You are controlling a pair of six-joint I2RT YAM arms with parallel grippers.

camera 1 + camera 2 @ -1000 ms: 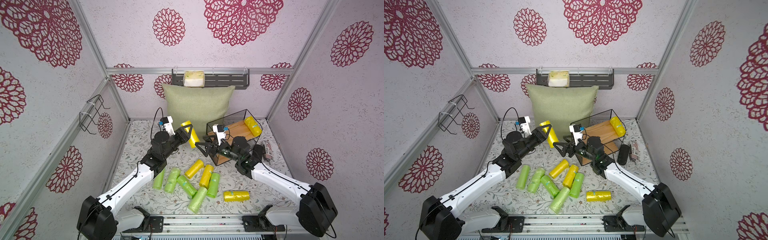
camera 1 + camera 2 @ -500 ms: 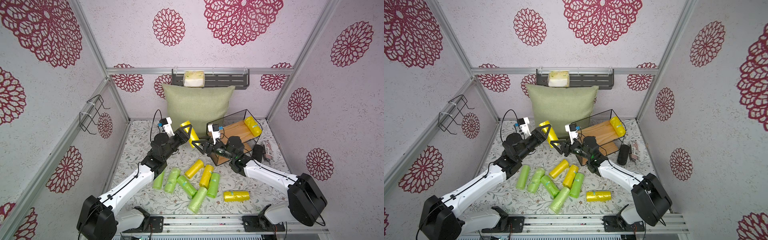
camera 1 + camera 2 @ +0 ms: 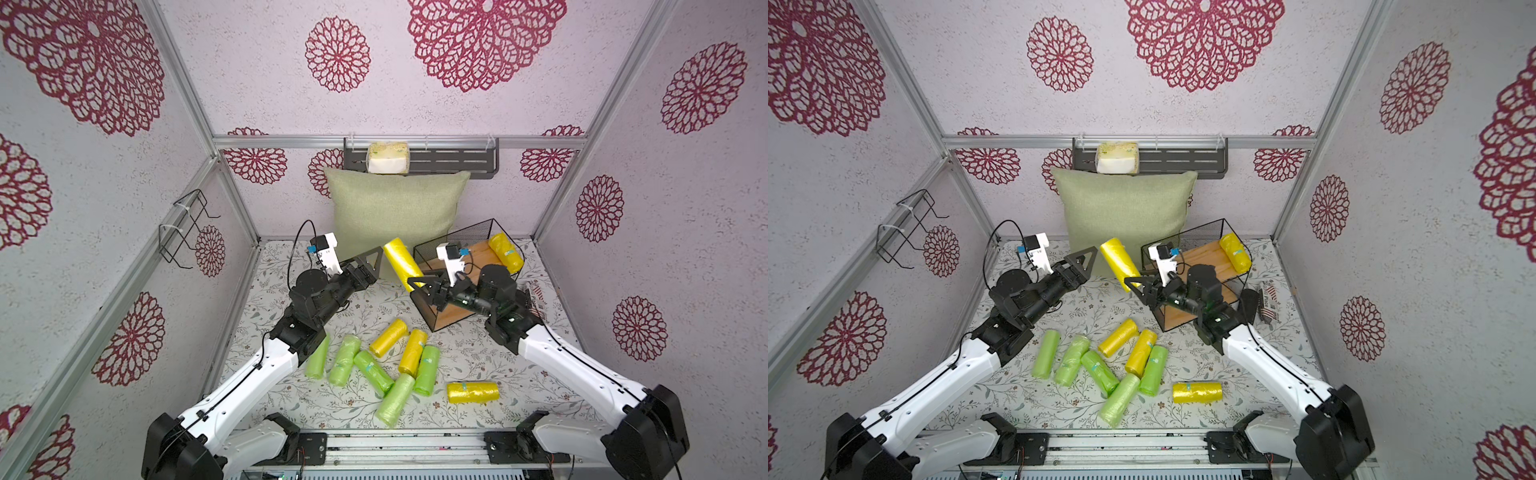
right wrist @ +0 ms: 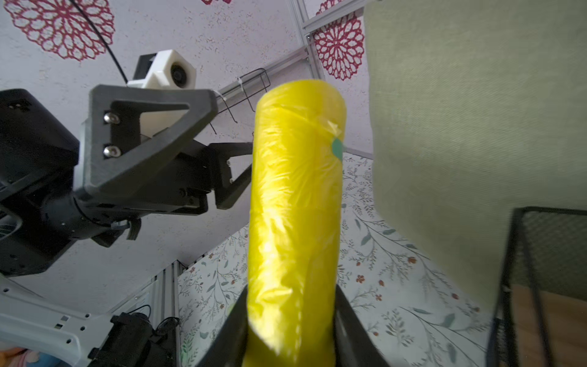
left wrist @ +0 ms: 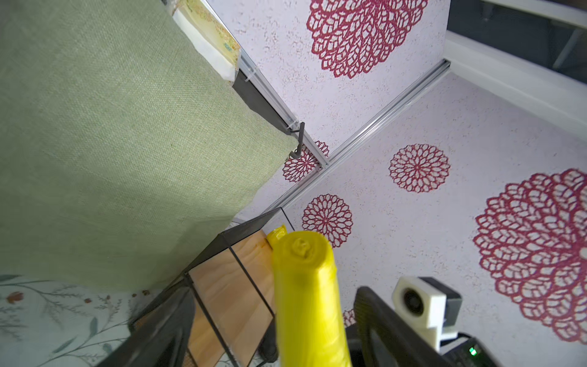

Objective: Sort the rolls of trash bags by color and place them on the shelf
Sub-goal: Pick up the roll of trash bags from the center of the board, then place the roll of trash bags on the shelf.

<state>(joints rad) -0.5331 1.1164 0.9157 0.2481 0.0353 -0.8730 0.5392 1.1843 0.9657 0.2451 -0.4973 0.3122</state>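
Rolls of trash bags (image 3: pixel 412 351) number ten: five bright yellow and five light green. All are short cylinders of thin, crinkly plastic, and several show a small teal sticker.

One yellow roll (image 3: pixel 401 262) is in the air, tilted. Its lower end is pinched between the closed fingers of the right gripper (image 3: pixel 419 282), and in the right wrist view the plastic bulges above the two dark fingers (image 4: pixel 347 321). The left gripper (image 3: pixel 373 262) sits just beside the upper part of that roll with its fingers spread wide, clamping nothing.

A second yellow roll (image 3: pixel 505 251) lies on the upper wooden board of the shelf (image 3: pixel 461 239), a small rack of black wire mesh, at the end farthest from the arms.

The other three yellow ones lie on the table (image 3: pixel 478 357), which has a pale cover printed with leaves. A third yellow roll (image 3: pixel 388 337) and a fourth yellow roll (image 3: pixel 411 353) lie side by side, and a fifth yellow roll (image 3: pixel 472 392) lies apart, nearer the front edge.

The five green rolls (image 3: pixel 373 372) lie in a loose cluster on the table between the two arms, some touching each other and one touching the fourth yellow roll.

A square cushion (image 3: pixel 395 212) of coarse green weave leans against the back wall behind the held roll.
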